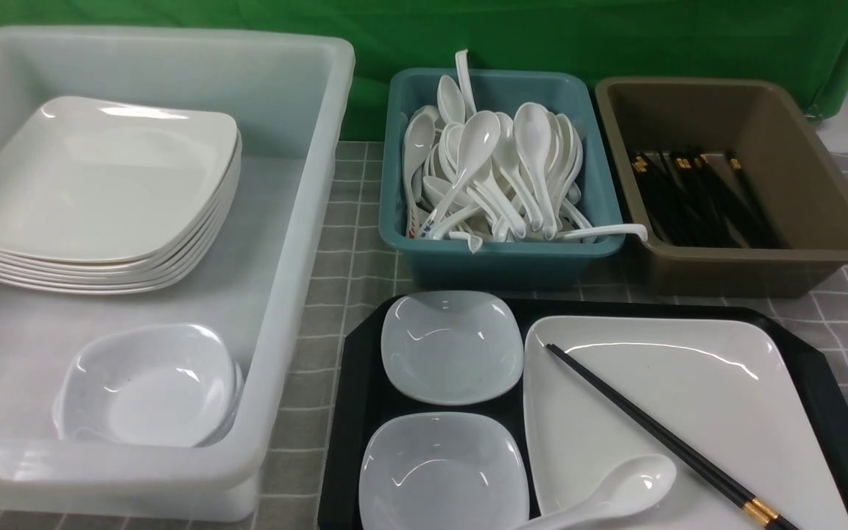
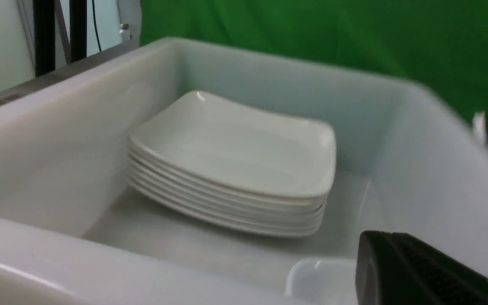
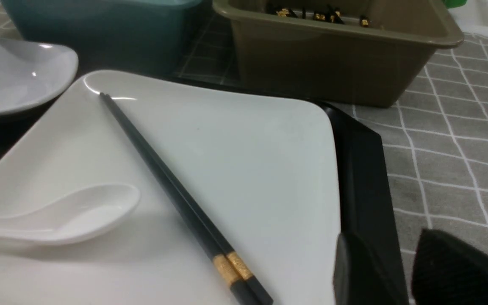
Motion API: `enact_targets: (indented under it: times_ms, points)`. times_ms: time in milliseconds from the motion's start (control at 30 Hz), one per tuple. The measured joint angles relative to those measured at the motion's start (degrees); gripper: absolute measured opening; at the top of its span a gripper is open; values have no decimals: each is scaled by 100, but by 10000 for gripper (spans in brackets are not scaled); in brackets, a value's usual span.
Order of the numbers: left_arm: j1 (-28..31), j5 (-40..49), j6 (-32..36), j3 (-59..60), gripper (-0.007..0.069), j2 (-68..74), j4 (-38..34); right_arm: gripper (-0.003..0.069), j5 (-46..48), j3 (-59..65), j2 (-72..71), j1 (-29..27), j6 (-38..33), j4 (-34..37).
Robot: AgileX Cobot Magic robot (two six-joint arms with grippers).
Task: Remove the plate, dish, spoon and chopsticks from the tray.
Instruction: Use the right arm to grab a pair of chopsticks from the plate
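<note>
The black tray [image 1: 356, 383] lies at the front right. On it the big white plate [image 1: 696, 390] carries the black chopsticks [image 1: 652, 427], laid diagonally, and the white spoon [image 1: 615, 489] near its front edge. Two small pale dishes [image 1: 452, 346] [image 1: 442, 471] sit on the tray left of the plate. Neither arm shows in the front view. In the right wrist view my right gripper [image 3: 390, 250] stands open and empty over the tray's right rim [image 3: 362, 169], beside the plate [image 3: 235, 161], chopsticks [image 3: 163, 178] and spoon [image 3: 70, 216]. My left gripper [image 2: 367, 258] is shut, holding nothing, at the white tub's near side.
The translucent white tub [image 1: 299, 221] at the left holds a stack of large plates [image 1: 100, 191] and small dishes [image 1: 148, 386]. A teal bin [image 1: 497, 254] full of spoons and a brown bin [image 1: 762, 254] with chopsticks stand behind the tray on a grey checked cloth.
</note>
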Motion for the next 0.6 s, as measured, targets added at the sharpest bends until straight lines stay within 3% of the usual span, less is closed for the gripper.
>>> enact_targets:
  times_ms: [133, 267, 433, 600]
  points:
    - [0, -778, -718, 0, 10, 0, -821, 240, 0, 0, 0, 0, 0, 0]
    - [0, -1166, -1114, -23, 10, 0, -924, 240, 0, 0, 0, 0, 0, 0]
    - [-130, 432, -922, -1340, 10, 397, -138, 240, 0, 0, 0, 0, 0, 0]
    - [-409, 1967, 419, -2627, 10, 1708, -6, 240, 0, 0, 0, 0, 0, 0]
